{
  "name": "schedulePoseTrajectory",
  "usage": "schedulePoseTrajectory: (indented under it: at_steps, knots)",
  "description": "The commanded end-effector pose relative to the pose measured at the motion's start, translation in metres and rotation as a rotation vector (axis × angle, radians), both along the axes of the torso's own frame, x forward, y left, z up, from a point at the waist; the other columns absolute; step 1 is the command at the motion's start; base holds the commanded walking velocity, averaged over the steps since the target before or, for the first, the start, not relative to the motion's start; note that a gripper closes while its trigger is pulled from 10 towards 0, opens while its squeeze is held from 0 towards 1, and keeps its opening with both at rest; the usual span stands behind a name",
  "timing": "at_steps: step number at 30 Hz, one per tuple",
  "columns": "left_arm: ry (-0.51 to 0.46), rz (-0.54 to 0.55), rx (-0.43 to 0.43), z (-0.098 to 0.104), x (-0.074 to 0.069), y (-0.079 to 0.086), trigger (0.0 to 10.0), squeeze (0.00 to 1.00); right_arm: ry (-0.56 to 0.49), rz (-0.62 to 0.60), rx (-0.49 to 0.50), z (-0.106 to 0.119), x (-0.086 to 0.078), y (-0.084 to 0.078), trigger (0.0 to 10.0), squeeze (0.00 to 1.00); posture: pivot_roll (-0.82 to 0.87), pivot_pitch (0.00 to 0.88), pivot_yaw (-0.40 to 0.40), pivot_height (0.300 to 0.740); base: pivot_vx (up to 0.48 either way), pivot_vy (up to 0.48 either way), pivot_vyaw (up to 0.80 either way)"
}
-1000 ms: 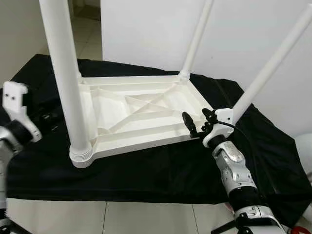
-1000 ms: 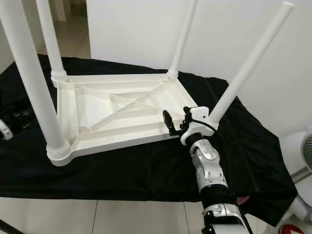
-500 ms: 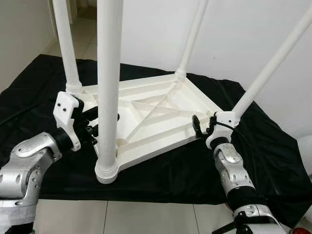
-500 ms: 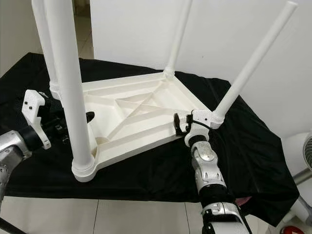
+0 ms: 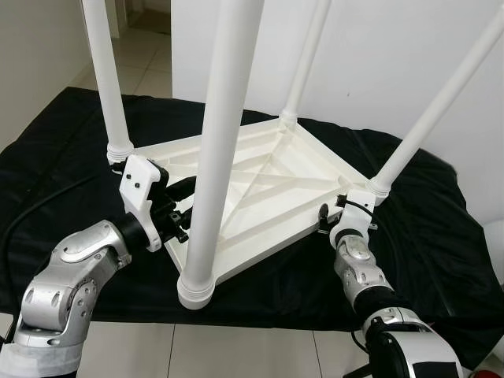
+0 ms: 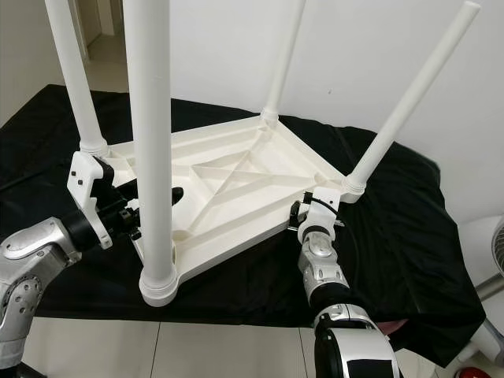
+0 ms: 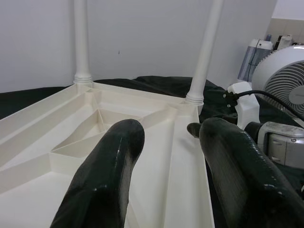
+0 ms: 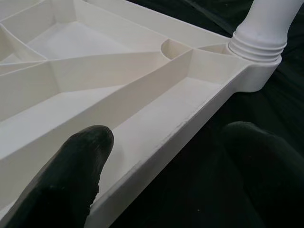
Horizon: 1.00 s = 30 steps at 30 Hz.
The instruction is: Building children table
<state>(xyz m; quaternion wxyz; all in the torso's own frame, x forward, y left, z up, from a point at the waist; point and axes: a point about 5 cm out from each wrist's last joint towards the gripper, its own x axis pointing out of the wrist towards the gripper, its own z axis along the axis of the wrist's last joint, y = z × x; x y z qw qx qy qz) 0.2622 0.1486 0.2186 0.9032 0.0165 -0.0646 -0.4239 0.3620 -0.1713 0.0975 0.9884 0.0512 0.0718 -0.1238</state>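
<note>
Eye views: white plastic children's table [image 5: 268, 185] lies upside down on a black cloth [image 5: 71, 150], ribbed underside up, all four legs standing upward. It sits turned, one corner toward the robot at the cloth's near edge. Nearest leg [image 5: 219, 150] rises from that near corner. The cloth drapes over a low surface; white tiled floor [image 5: 236, 350] below the near edge. White wall behind.

Left gripper [image 5: 186, 206] at the tabletop's left edge, just beside the nearest leg, fingers reaching in over the rim. Right gripper [image 5: 324, 220] at the right edge, close to the base of the right-hand leg [image 5: 433, 106]; its fingers are mostly hidden behind the wrist here.

Left wrist view: two black fingers [image 7: 107, 180] spread apart, the tabletop's edge wall running between them, nothing clamped. Ahead lie the ribs, two far legs, and the right arm's white wrist housing. A white fan [image 7: 281, 71] stands behind, near the wall.

Right wrist view: fingers [image 8: 71, 175] spread, one over the inner tray side of the rim, the other outside over the cloth; the rim passes between them. Whether the pads touch the plastic cannot be told. A threaded leg socket [image 8: 259, 45] sits at the corner ahead.
</note>
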Motion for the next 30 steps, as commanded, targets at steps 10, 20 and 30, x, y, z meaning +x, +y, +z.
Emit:
schedulePoseTrajectory:
  at_steps: [10,20,30]
  knots:
    - [-0.028,-0.057,0.0,0.008,-0.003,-0.017,10.0,0.0,0.066,-0.013,0.153,-0.007,0.004,0.002,10.0,0.0,0.08,0.0,-0.147,0.74,0.0,0.0,0.0]
    - [-0.052,-0.111,0.031,0.015,-0.011,-0.029,10.0,0.0,0.03,0.044,0.319,0.002,0.013,0.003,10.0,0.0,0.07,0.0,-0.138,0.74,0.0,0.0,0.0]
    - [-0.05,-0.224,0.049,0.018,-0.026,-0.047,10.0,0.0,0.017,0.159,0.361,0.014,0.022,0.01,10.0,0.0,0.08,0.0,-0.138,0.74,0.0,0.0,0.0]
